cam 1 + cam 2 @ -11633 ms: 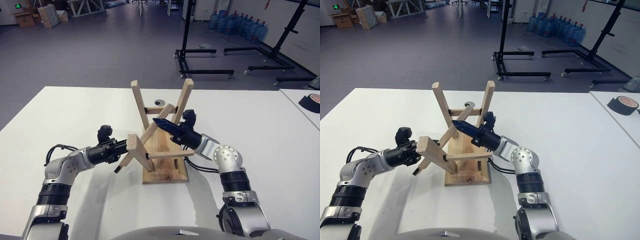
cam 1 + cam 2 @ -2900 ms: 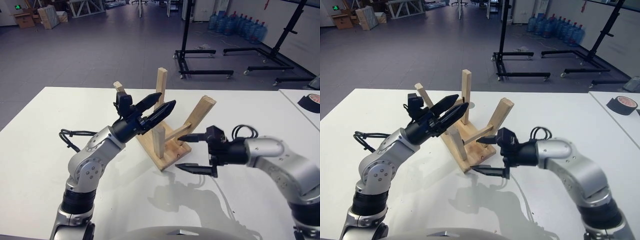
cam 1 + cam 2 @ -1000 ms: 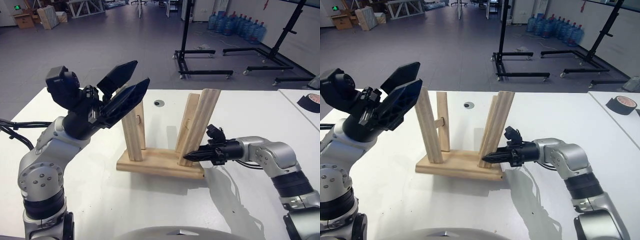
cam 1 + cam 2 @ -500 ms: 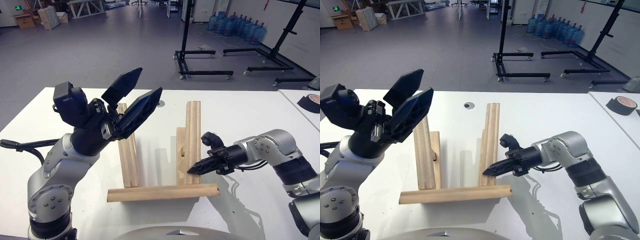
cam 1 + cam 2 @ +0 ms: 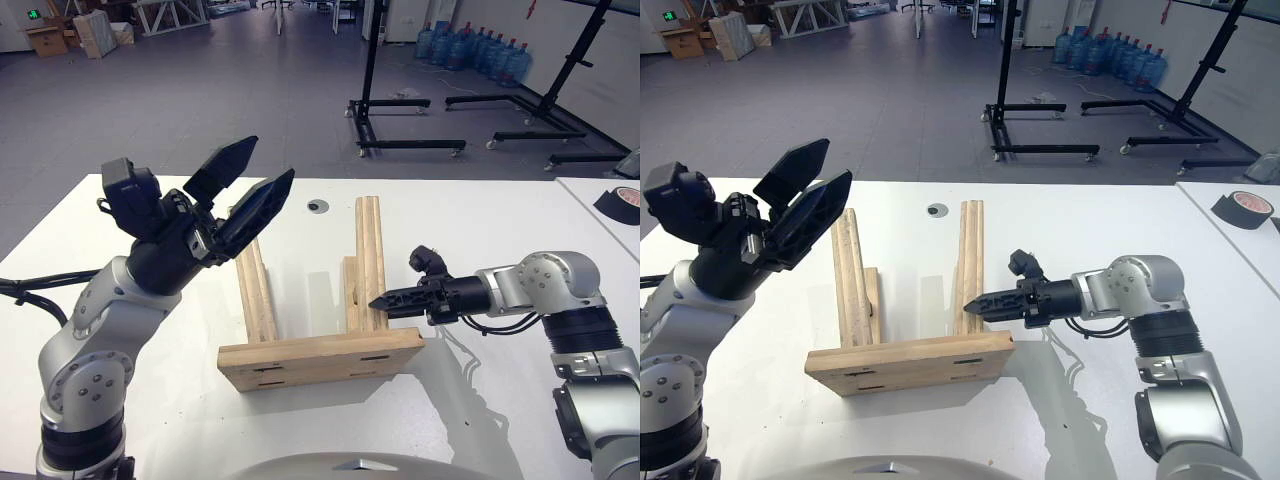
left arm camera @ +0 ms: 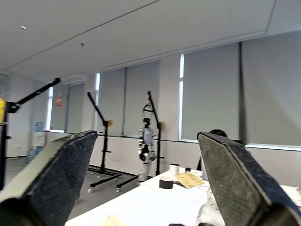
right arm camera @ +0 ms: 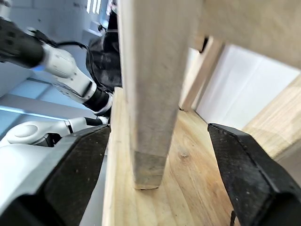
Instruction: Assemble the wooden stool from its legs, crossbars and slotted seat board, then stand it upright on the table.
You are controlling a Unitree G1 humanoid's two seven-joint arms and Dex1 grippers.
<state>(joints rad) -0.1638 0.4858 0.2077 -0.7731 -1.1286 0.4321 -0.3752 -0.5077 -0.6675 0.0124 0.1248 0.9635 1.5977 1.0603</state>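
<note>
White table [image 5: 480, 220]: wooden stool [image 5: 320, 358] on its side, legs [image 5: 367, 260] pointing away; round grommet [image 5: 318, 206] near far edge.

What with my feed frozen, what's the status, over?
Left end effector open, raised. Right end effector open at a wooden leg. Pale wooden stool assembled, on its side, not upright.

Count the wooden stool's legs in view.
4. The two left legs overlap near the left end effector; the two right legs overlap beside the right end effector. All rise from the seat board; the overlap may hide parts.
</note>
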